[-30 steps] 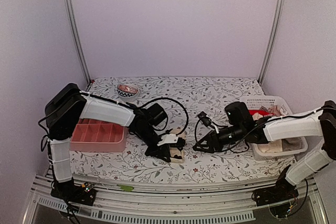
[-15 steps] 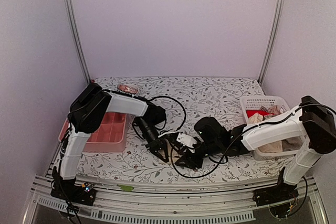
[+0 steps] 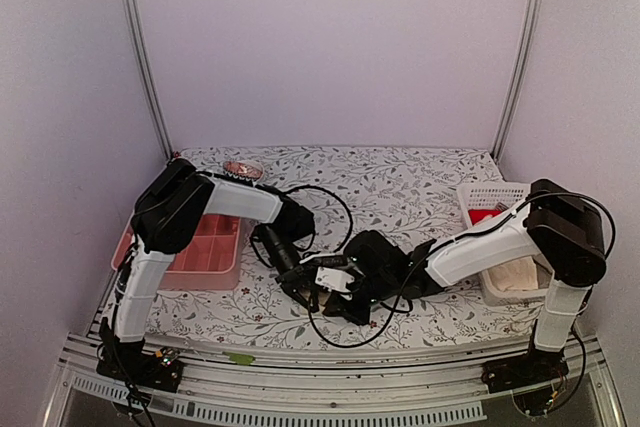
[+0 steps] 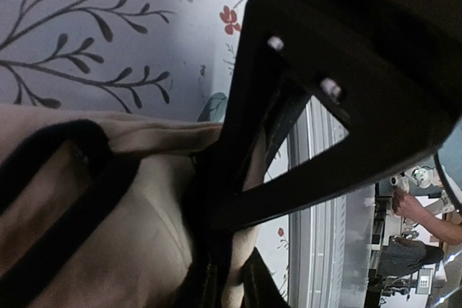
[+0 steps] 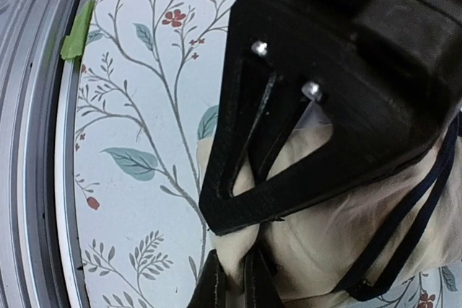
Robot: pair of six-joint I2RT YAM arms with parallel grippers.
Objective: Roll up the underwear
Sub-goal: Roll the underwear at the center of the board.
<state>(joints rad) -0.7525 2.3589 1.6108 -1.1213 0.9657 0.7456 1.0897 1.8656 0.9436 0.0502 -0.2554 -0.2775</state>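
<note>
The underwear (image 4: 137,250) between the fingers (image 4: 253,91) of the left gripper (image 4: 229,286) is soft, matt beige cloth, edged with smoother black trim (image 4: 65,243). The fingers are matt black plastic with small bright metal screws (image 4: 274,42). Under them the table cover (image 4: 86,34) looks smooth, with a printed flower pattern. Beside the right gripper (image 5: 231,279) fingers runs a dull grey metal rail (image 5: 29,142).

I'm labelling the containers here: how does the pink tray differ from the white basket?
The pink tray sits left on the table, with solid walls and dividers. The white basket sits on the right, with slotted walls and beige cloth inside. Both are rectangular and open-topped.
</note>
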